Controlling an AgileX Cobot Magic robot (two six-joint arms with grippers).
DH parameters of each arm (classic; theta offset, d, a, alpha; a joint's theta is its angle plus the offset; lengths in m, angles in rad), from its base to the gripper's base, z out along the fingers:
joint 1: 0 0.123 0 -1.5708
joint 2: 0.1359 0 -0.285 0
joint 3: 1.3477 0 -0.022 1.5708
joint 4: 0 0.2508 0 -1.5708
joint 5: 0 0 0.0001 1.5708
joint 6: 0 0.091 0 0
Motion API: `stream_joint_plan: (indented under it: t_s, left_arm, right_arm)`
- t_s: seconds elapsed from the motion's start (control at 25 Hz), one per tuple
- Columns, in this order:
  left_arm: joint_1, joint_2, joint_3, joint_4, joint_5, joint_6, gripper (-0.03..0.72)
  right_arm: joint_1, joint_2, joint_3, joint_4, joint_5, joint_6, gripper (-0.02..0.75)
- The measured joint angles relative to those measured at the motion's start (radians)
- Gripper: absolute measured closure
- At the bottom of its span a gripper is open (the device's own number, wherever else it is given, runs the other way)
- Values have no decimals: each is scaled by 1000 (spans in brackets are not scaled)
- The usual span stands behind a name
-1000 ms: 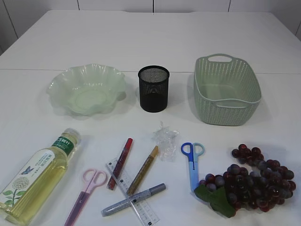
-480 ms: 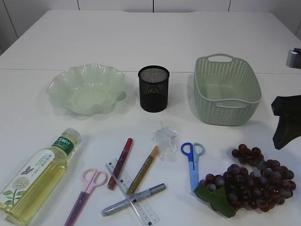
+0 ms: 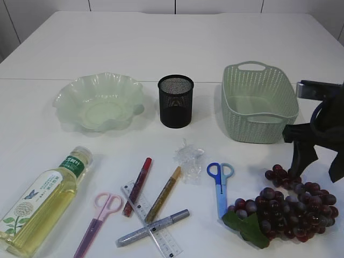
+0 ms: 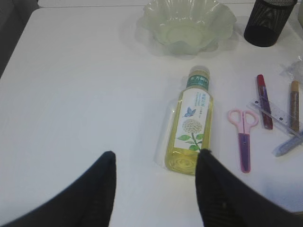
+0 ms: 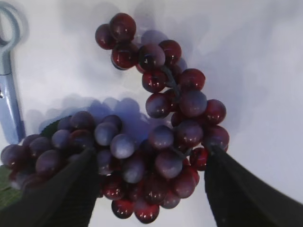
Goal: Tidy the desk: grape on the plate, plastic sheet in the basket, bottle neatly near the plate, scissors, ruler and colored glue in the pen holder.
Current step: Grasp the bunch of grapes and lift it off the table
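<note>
Swung in from the right edge since a moment ago, now over the dark purple grape bunch [image 5: 151,137] lying on the white counter [image 3: 161,43]. Right fingers [image 5: 232,194] spread wide, straddling it, empty. Grape step underway: lower, close, carry to the pale green ruffled plate [image 3: 99,102]. Left fingers [image 4: 102,189] released too.

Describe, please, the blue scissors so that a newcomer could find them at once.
Start at the green basket on the right and look toward the near edge, to the grapes. The blue scissors lie just left of them, handles toward the basket. The other pair, the pink scissors, lies far left beside the bottle.
</note>
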Motion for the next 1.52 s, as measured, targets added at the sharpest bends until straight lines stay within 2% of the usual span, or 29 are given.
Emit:
stream_joint_plan:
  t_s: [0.32, 1.52]
  left_arm:
    - [0, 0, 0, -27, 0, 0, 295]
    - [0, 0, 0, -31, 0, 0, 304]
  right_arm:
    - [0, 90, -1, -61, -15, 0, 194]
    - [0, 243, -7, -117, -105, 0, 194]
